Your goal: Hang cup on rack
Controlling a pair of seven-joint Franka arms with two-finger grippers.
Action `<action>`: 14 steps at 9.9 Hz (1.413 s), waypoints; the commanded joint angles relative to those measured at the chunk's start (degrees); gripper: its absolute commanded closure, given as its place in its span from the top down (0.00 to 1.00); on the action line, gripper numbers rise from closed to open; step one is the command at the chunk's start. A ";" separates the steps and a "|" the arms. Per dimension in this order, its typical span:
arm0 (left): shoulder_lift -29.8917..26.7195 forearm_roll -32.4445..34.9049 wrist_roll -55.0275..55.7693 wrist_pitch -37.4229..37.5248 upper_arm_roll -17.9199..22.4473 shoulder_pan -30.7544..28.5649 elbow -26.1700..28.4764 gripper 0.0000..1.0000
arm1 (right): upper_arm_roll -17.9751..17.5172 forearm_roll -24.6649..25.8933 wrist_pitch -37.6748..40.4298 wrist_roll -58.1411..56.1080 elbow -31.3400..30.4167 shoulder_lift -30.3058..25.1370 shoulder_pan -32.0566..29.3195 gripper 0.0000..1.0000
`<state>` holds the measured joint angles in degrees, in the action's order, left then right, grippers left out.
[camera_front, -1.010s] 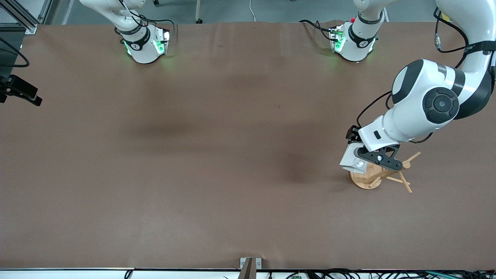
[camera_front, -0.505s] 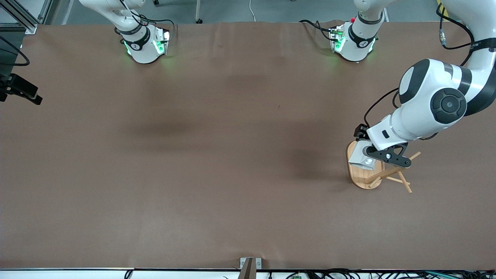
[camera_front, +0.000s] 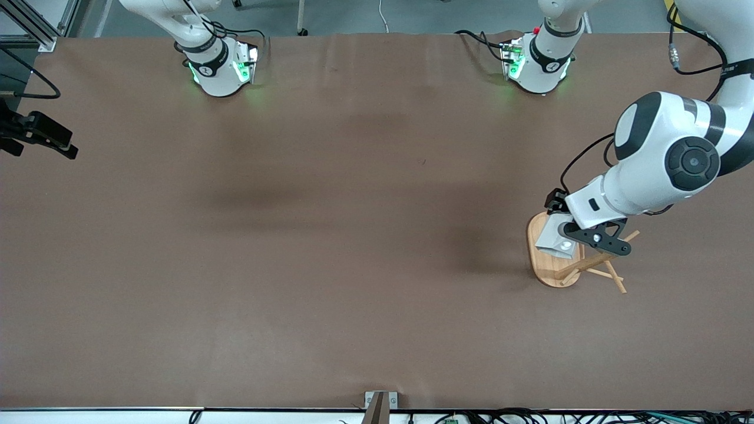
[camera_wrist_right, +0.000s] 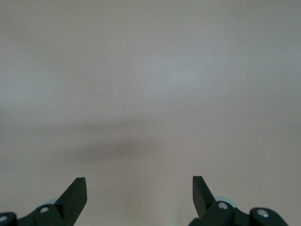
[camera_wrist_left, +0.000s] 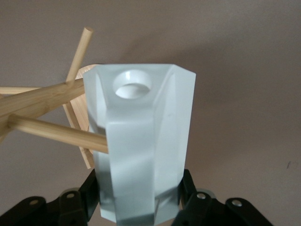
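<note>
While my left tool (camera_wrist_left: 141,207) is clamped tight on the cup (camera_wrist_left: 143,146), the main risk is the peg (camera_wrist_left: 56,129) missing the handle hole (camera_wrist_left: 132,84). From the left wrist view the peg's end comes up to the cup, though I cannot tell whether it touches, passes beside or goes in behind the handle. If I push on too far, I judge the cup could twist in the grip or the light rack (camera_front: 551,271) could tip or slide on the worktop (camera_front: 330,247). Letting go too early could drop the cup onto the rack's base.

Left tool: fingers squeezed onto the cup's lower body from both sides, cup held up in the air over the rack's oval base, among the pegs, at the left arm's end of the worktop. Cup not hung yet.

Right tool (camera_wrist_right: 139,197): jaws spread wide, holding nothing, over bare worktop at the right arm's end; that arm waits.
</note>
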<state>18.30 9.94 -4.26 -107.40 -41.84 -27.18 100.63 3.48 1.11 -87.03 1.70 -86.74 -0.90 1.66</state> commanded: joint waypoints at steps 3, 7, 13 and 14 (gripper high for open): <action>0.24 -0.54 -1.27 -1.14 -0.44 -1.65 1.94 0.38 | 0.47 0.12 -1.04 0.14 -1.85 -1.56 0.63 0.99; 1.91 -0.54 -1.27 -2.37 -0.44 -2.27 1.59 0.38 | 0.47 0.21 -1.04 0.14 -1.85 -1.47 0.63 0.99; 2.53 -0.54 -2.67 -2.38 -0.26 -3.06 0.80 0.42 | 0.47 0.21 -1.13 0.14 -1.77 -1.47 1.07 0.99; 2.79 -0.54 -2.85 -2.38 -0.26 -3.06 0.62 0.48 | 0.47 0.21 -1.04 0.14 -1.77 -1.47 1.07 0.99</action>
<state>19.82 9.94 -5.87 -108.77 -41.78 -29.71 100.62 3.49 1.11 -87.30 1.70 -86.76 -0.90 2.05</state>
